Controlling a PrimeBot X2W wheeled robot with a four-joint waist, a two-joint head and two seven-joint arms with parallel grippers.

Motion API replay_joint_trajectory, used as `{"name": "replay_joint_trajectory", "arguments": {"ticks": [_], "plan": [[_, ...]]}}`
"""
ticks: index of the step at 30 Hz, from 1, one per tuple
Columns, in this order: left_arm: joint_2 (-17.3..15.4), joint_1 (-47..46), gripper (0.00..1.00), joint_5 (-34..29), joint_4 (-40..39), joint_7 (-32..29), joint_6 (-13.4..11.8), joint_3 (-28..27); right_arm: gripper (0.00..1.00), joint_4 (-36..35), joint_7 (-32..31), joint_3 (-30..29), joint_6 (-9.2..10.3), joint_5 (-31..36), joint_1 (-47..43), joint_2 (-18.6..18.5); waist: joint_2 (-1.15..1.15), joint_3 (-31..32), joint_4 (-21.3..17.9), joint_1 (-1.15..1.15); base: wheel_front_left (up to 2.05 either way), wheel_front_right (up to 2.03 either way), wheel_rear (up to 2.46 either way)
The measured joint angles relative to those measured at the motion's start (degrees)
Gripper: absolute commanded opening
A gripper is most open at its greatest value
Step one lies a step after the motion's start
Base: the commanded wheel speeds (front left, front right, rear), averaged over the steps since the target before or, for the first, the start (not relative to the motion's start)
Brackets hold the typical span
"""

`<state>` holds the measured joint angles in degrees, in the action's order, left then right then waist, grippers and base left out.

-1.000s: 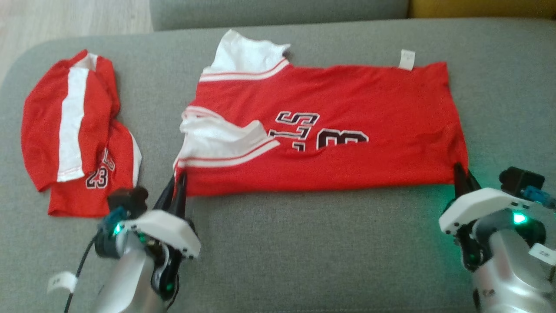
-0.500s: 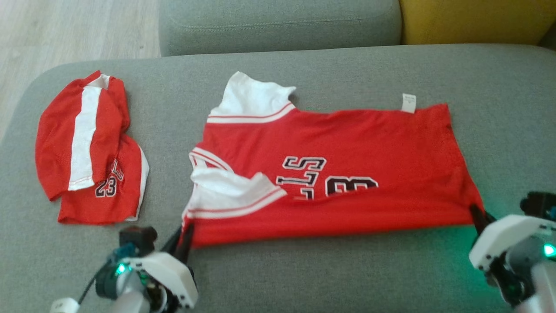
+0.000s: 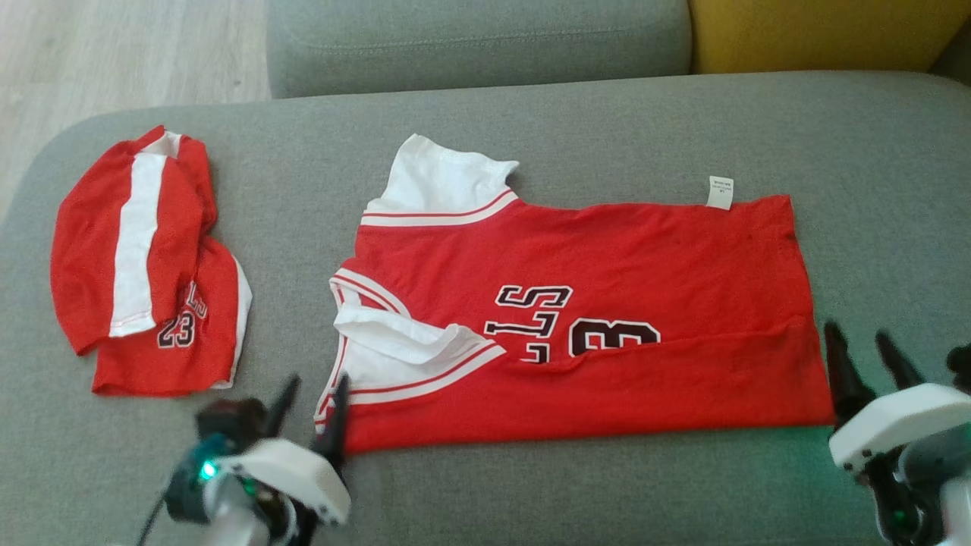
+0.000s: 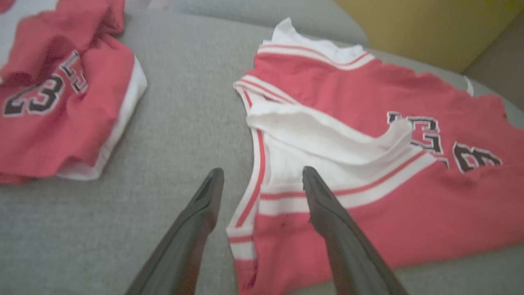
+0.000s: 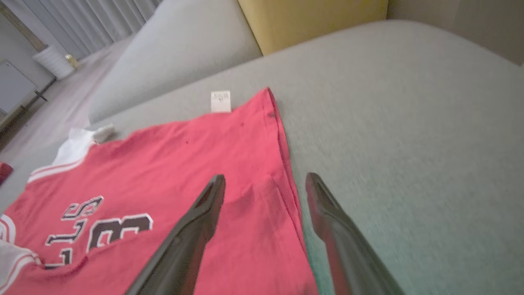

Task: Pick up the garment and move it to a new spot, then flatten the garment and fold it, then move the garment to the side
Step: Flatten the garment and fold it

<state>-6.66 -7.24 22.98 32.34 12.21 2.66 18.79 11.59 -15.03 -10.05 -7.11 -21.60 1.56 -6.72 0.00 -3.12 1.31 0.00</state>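
Note:
The garment (image 3: 607, 258) is a red jersey with white sleeves and dark lettering, spread sideways on the grey sofa seat (image 3: 531, 493). Its near strip lies folded over the bottom of the number. My left gripper (image 3: 312, 402) is open at the jersey's near left corner, one finger on each side of the sleeve's edge (image 4: 256, 164). In the left wrist view the gripper (image 4: 262, 172) holds nothing. My right gripper (image 3: 861, 353) stands open just off the near right corner. In the right wrist view it (image 5: 266, 178) straddles the jersey's hem (image 5: 286, 176) without gripping it.
Red shorts (image 3: 144, 265) with a white stripe and "23" lie crumpled at the seat's left end, also seen in the left wrist view (image 4: 53, 106). The grey backrest (image 3: 478, 38) and a yellow cushion (image 3: 819, 34) are behind. Wooden floor (image 3: 114, 53) lies beyond the left edge.
Both grippers have gone from shut on the jersey's near corners to open, letting it go. The near edge now lies folded over the number. The camera view has shifted.

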Motion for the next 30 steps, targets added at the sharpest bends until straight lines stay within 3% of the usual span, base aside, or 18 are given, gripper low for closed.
{"name": "replay_joint_trajectory", "arguments": {"ticks": [8,14,16,24,30], "plan": [[3.0,-2.2,1.0,0.9,-12.5,2.1,-0.1,-7.2,1.0,-2.6,14.2,2.6,0.0,0.4,1.5,0.5,0.0,-1.9,-0.8,0.0,0.0,0.0,0.0],[3.2,-7.3,1.0,-2.6,-10.0,2.2,1.0,-5.9,1.0,-2.5,17.2,5.5,0.0,1.0,6.4,0.3,0.0,-5.2,-1.8,0.0,0.0,0.0,0.0],[1.7,-11.4,1.0,-5.0,-6.9,-0.4,2.4,-3.2,1.0,-2.5,17.6,6.4,0.0,1.3,8.2,0.3,0.0,-6.7,-2.4,0.0,0.0,0.0,0.0],[-4.0,-29.0,1.0,-7.1,2.0,-9.6,4.1,-0.5,1.0,-2.5,18.5,9.9,0.0,1.4,15.3,0.1,0.0,-12.7,-5.4,0.01,0.0,0.0,0.0],[-10.6,-42.9,1.0,-4.3,7.0,-18.9,4.8,8.6,1.0,-1.5,19.0,14.5,0.0,1.4,21.9,-0.4,0.0,-18.4,-9.8,0.02,0.0,0.0,0.0]]}}
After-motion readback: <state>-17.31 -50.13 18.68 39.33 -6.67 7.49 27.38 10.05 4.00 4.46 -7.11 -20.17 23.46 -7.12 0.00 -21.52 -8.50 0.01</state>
